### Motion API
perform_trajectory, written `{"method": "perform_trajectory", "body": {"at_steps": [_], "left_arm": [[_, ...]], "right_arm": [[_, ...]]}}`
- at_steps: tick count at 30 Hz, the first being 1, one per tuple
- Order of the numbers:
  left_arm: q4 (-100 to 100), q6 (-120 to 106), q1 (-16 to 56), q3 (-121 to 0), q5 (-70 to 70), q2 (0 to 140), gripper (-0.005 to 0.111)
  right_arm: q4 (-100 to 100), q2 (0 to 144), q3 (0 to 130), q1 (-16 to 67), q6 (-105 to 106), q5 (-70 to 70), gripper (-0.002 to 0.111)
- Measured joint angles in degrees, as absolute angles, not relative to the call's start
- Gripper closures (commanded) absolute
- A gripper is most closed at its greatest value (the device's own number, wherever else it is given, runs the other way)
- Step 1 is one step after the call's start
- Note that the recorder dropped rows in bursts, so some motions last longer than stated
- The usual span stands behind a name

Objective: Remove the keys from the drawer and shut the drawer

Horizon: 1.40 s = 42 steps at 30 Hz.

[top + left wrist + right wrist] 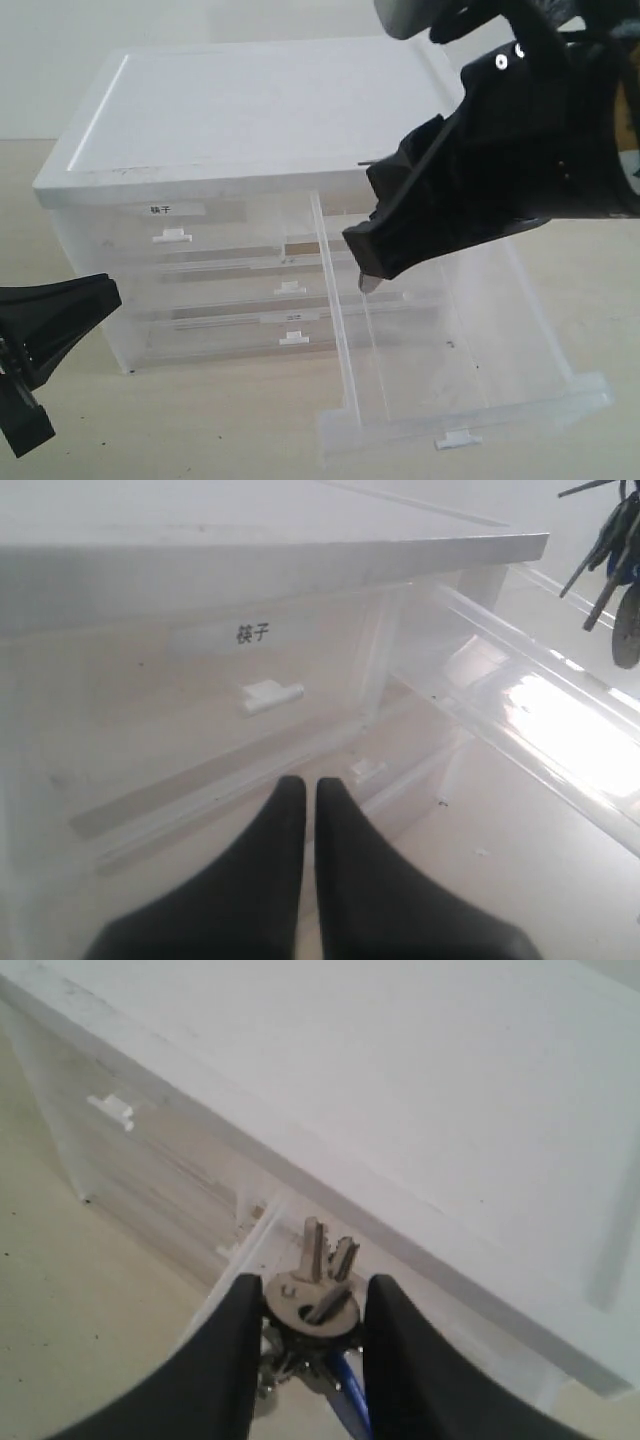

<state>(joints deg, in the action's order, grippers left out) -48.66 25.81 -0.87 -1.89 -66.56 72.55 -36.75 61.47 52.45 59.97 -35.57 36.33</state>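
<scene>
My right gripper (314,1286) is shut on the keys (312,1305): a silver bunch with a grey oval tag and a blue piece hanging below. In the exterior view that gripper (366,258) hovers over the drawer (470,415), which stands pulled far out of the cabinet, and one key tip (368,284) shows under the fingers. The drawer's white tab handle (458,439) faces front. In the left wrist view the keys (610,570) dangle above the drawer's wall (520,680). My left gripper (303,785) is shut on nothing, low at the left (108,292) in front of the cabinet.
The translucent cabinet has a flat white top (250,100). On its left half sits a drawer with a bold label (162,210) and tab handle (172,235), with wider drawers (290,289) below. The beige table (200,420) spreads in front.
</scene>
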Motion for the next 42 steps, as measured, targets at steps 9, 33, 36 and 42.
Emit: {"method": "perform_trajectory", "body": {"at_steps": [9, 33, 36, 42], "left_arm": [[-48.66, 25.81, -0.87, -1.89, -66.68, 72.55, 0.102], [-48.75, 25.81, -0.87, -0.34, -69.37, 68.77, 0.102], [-48.75, 25.81, -0.87, -0.34, -69.37, 68.01, 0.102], [-48.88, 25.81, -0.87, -0.34, -69.37, 66.92, 0.102]], "right_arm": [[-36.58, 59.17, 54.87, 61.15, -35.57, 32.35, 0.108], [-33.23, 78.71, 55.22, 61.15, -35.33, 14.35, 0.108], [-33.59, 80.75, 55.22, 61.15, -35.33, 15.8, 0.108], [-35.97, 83.98, 55.22, 61.15, -35.33, 18.28, 0.108]]}}
